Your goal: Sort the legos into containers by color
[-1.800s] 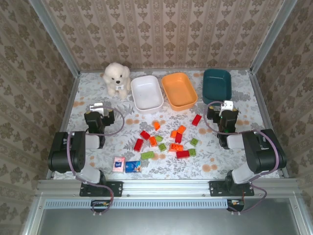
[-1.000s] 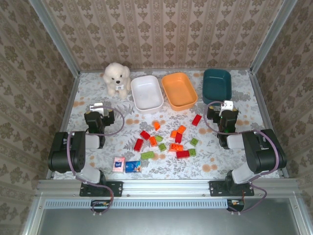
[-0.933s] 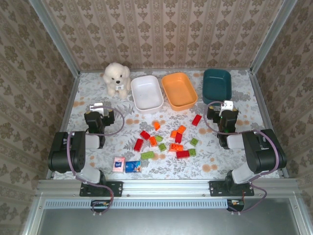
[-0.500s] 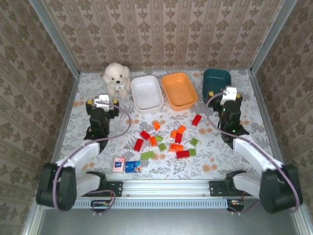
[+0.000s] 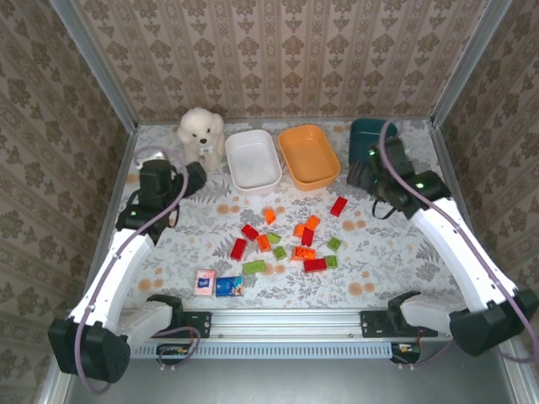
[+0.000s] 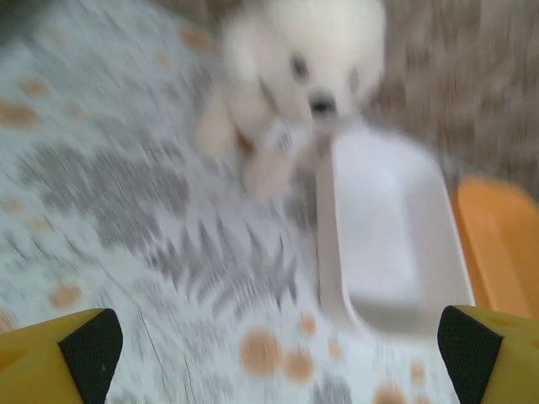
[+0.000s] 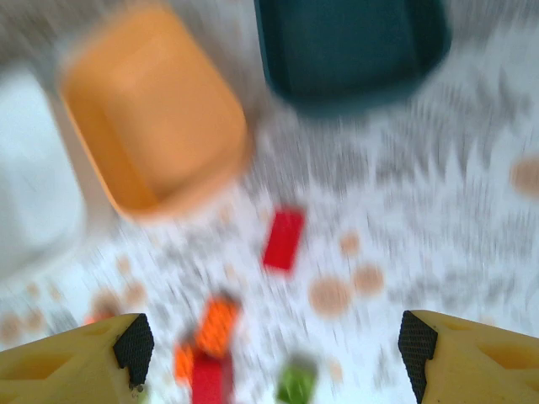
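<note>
Starting the sort: hovering left tool (image 6: 274, 358) and right tool (image 7: 275, 345), both gaping, empty; next needing descent onto the legos.

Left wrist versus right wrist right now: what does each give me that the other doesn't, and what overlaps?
Left wrist, not right wrist: the white plush dog, sitting by the far end of the white tray.
Right wrist, not left wrist: the dark teal tray, a red brick lying alone on the cloth, plus an orange brick and a green brick nearer the camera.
Both: the white tray and the orange tray side by side on the floral cloth. Both pictures are blurred.
</note>
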`<state>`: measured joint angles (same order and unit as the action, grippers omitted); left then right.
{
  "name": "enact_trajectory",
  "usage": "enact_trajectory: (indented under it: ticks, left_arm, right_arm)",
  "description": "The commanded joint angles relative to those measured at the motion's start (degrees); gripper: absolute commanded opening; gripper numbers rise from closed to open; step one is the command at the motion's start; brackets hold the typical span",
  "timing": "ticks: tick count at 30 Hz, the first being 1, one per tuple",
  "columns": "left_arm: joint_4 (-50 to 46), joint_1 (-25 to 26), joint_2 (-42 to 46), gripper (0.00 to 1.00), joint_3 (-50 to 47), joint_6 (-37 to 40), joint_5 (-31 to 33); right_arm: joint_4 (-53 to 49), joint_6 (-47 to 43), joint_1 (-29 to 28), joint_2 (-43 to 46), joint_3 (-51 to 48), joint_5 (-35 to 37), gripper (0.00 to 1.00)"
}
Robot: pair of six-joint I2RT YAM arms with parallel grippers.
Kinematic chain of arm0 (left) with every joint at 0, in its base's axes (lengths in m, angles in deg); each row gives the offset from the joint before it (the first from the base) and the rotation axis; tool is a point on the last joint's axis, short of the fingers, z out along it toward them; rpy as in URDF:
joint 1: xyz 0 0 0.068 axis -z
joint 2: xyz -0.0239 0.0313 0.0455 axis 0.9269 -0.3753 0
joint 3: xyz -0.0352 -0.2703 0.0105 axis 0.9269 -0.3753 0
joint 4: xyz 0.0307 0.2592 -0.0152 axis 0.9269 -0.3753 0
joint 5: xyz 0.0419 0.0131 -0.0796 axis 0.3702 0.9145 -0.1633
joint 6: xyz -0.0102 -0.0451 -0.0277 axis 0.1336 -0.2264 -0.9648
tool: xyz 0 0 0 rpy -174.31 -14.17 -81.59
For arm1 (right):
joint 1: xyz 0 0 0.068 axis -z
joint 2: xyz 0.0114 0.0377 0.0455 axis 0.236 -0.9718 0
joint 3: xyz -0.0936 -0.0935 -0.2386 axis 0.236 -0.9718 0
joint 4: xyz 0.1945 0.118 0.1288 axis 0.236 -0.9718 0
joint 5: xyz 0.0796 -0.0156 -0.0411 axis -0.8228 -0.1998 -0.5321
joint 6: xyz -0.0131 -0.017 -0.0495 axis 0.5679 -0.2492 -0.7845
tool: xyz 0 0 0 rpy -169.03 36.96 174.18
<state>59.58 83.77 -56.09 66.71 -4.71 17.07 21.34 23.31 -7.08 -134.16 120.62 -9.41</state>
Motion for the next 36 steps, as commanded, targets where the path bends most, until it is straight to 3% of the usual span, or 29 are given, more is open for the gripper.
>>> enact_trajectory:
  ticks: [1,6,13,22,30,34,36]
  left_arm:
    - [-8.2,4.9,0.0,1.00,2.6,2.4,-13.0]
    - [-6.9,11.3,0.2,1.00,-1.1,2.7,-20.9]
    - [-6.1,16.1,0.1,1.00,-3.9,3.8,-24.9]
    - [-5.6,16.9,0.0,1.00,-4.2,3.4,-24.4]
    - [-5.7,17.5,0.1,0.99,-4.2,3.1,-23.7]
    - [-5.9,17.7,0.3,0.99,-4.5,2.6,-23.1]
    - [-5.9,17.8,0.3,0.99,-4.5,2.2,-22.7]
  right_arm:
    - [-13.6,7.7,-2.8,-3.4,-3.5,-8.2,0.82]
    - [-5.9,12.7,-3.3,-8.9,-12.0,-18.7,0.81]
    - [5.7,17.6,-4.9,-16.7,-18.4,-22.5,0.72]
    - [9.7,17.7,-4.9,-23.5,-18.5,-20.4,0.67]
    - [10.9,16.4,-4.8,-26.4,-18.2,-18.9,0.50]
    - [9.1,15.0,-4.8,-25.7,-16.9,-16.5,0.35]
    - [6.6,13.2,-5.1,-23.4,-14.7,-13.8,0.34]
